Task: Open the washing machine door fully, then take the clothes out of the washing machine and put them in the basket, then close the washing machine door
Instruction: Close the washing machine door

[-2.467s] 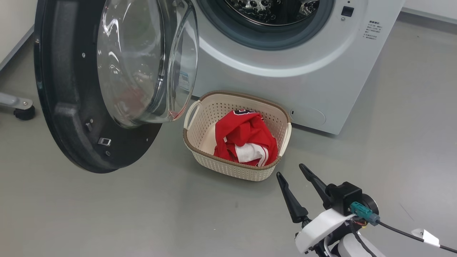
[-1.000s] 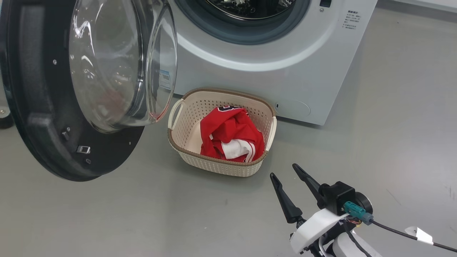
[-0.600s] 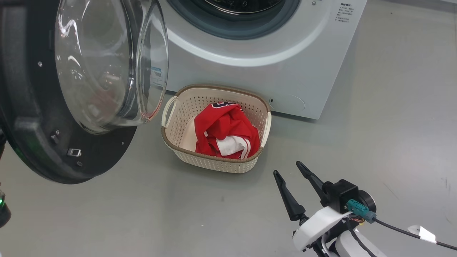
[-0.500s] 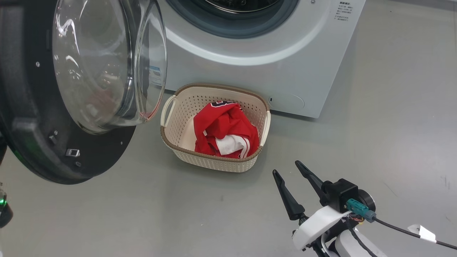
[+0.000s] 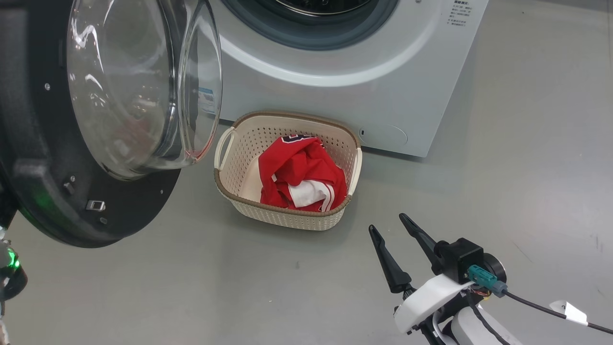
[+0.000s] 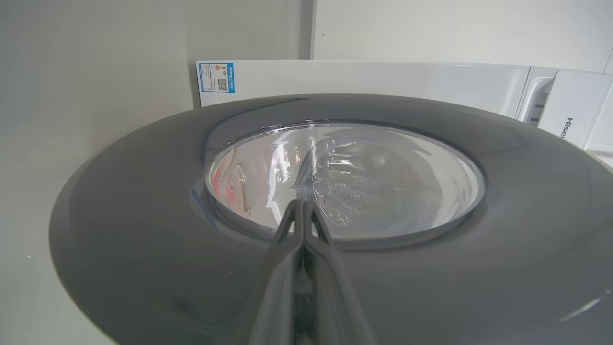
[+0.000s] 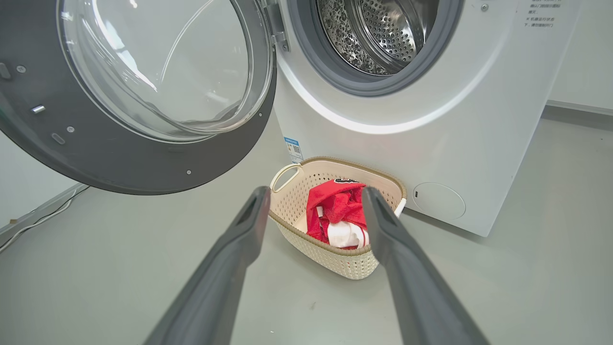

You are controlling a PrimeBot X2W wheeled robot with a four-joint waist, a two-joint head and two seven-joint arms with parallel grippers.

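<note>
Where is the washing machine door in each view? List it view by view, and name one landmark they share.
Head view: the washing machine door is at the upper left, open, inner side showing.
Left wrist view: the door spans the centre, outer face toward the camera.
Right wrist view: the door is at the upper left, open.
Shared landmark: the white washing machine beyond the door.

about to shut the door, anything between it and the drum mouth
Nothing visible does. The basket with the clothes sits on the floor, lower than the washing machine door, and the right hand is well clear of its swing.
</note>
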